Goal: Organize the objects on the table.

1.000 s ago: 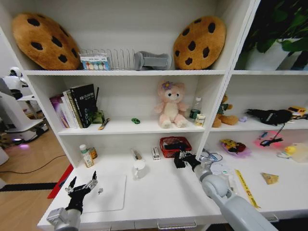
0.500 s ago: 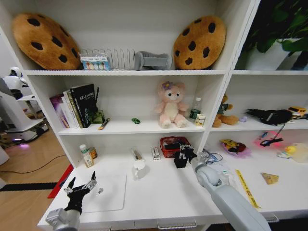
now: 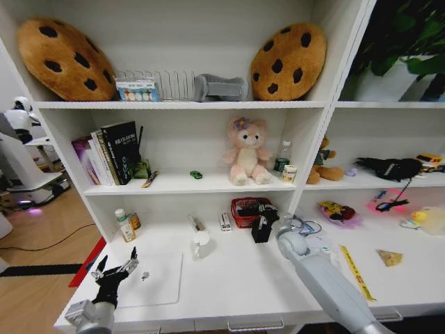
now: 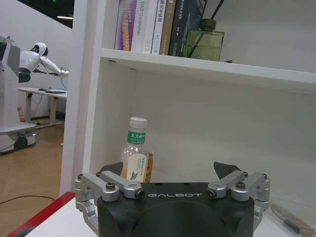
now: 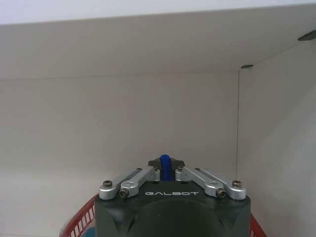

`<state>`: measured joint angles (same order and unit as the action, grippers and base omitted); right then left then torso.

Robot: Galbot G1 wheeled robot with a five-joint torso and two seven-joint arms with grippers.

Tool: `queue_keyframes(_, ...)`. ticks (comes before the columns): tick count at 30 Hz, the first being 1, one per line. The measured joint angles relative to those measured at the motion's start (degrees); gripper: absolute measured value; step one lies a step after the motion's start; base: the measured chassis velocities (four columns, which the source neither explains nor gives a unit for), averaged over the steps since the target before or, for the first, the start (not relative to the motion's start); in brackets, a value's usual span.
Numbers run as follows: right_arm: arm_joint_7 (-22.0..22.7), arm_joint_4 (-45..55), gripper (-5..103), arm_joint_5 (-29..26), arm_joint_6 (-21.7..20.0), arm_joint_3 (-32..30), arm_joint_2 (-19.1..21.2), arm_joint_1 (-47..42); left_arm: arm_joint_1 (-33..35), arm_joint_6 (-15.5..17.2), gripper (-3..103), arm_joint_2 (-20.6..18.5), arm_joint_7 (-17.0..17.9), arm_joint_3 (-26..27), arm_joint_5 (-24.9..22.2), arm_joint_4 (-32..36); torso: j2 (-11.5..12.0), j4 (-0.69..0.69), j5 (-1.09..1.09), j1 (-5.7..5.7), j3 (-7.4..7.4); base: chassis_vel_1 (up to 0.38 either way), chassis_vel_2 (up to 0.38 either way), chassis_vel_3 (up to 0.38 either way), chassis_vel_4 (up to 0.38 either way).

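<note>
reaching farther back than a second ago, the right gripper (image 3: pixel 263 217) now sits over the red basket (image 3: pixel 243 206), fingers pinched on a blue-capped pen (image 5: pixel 165 167); the left gripper (image 3: pixel 115 269) stays spread above the table (image 3: pixel 229 278).

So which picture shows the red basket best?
The head view: the whole red basket sits at the back of the table, with the right gripper at it. The right wrist view catches just its red rim beside the gripper. The left wrist view faces a bottle instead.
</note>
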<state>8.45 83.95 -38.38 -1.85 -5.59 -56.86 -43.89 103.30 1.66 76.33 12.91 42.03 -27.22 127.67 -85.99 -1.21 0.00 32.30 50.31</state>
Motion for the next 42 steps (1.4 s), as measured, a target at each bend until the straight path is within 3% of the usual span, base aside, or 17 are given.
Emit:
queue_keyframes(3,-0.24,0.06,6,-0.08,0.0,0.13,0.15,0.02,-0.27,0.0,100,-0.07,0.0,0.04,-0.27,-0.14,0.0,-0.01,0.0,0.0,0.0,0.0,0.0,0.0,0.0)
queue_keyframes(12,-0.24,1.25,43,-0.99,-0.53,-0.27,0.6,-1.3,-0.82,0.0,100,-0.1,0.01,-0.28,-0.42,-0.81,0.0,-0.01,0.0,0.0,0.0,0.0,0.0,0.0,0.0)
queue_keyframes(16,-0.21,2.58,48,-1.32,-0.86,-0.81,0.98,-2.09,-1.23,0.02,100,-0.32,0.06,-0.3,-0.59,-0.85,-0.01,-0.01,0.0,0.0,0.0,0.0,0.0,0.0,0.0)
queue_keyframes(17,-0.14,3.57,60,-1.39,-0.99,-1.08,1.22,-2.74,-1.34,0.04,100,-0.34,0.09,-0.32,-0.63,-0.94,-0.01,-0.01,0.0,0.0,0.0,0.0,0.0,0.0,0.0)
queue_keyframes(19,-0.04,4.95,65,-1.4,-1.18,-1.49,1.51,-3.77,-1.41,0.05,100,-0.34,0.11,-0.37,-0.63,-1.0,-0.01,0.0,0.0,0.0,0.0,0.0,0.0,0.0,0.0)
queue_keyframes(21,0.24,8.71,76,-1.24,-1.58,-2.51,2.41,-6.37,-1.45,0.07,100,-0.29,0.15,-0.47,-0.63,-1.01,-0.01,0.0,0.01,0.0,0.0,0.0,0.0,0.0,0.0)
queue_keyframes(23,0.63,11.14,76,-1.32,-2.07,-3.08,2.91,-7.9,-1.44,0.07,100,-0.25,0.18,-0.47,-0.61,-0.98,-0.01,-0.01,0.0,0.0,0.0,0.0,0.0,0.0,0.0)
queue_keyframes(25,1.22,16.97,87,-0.95,-2.86,-4.58,4.26,-12.06,-1.19,0.05,100,-0.14,0.19,-0.41,-0.56,-0.6,-0.01,-0.01,-0.01,0.0,-0.01,0.0,0.0,0.0,0.0)
queue_keyframes(30,1.26,25.31,99,1.06,-2.09,-8.23,6.16,-20.58,-0.48,-0.01,100,-0.09,0.11,-0.17,-0.61,0.66,-0.01,-0.01,0.0,-0.01,-0.01,0.0,0.0,0.0,0.0)
queue_keyframes(37,1.7,33.63,100,7.31,1.01,-16.62,6.85,-33.4,0.34,-0.01,100,-0.64,0.32,0.85,-1.13,2.55,-0.01,-0.01,0.0,-0.01,-0.01,0.0,0.0,0.0,0.0)
queue_keyframes(41,-1.47,37.36,100,13.71,8.56,-25.24,5.2,-45.42,0.87,-0.27,100,-1.41,0.48,1.81,-2.15,3.51,-0.01,0.0,0.01,-0.01,-0.01,0.0,0.0,0.0,0.0)
queue_keyframes(42,-1.47,37.36,100,13.71,8.56,-25.24,5.2,-45.42,0.87,-0.27,100,-1.41,0.48,1.81,-2.15,3.51,-0.01,0.0,0.01,-0.01,-0.01,0.0,0.0,0.0,0.0)
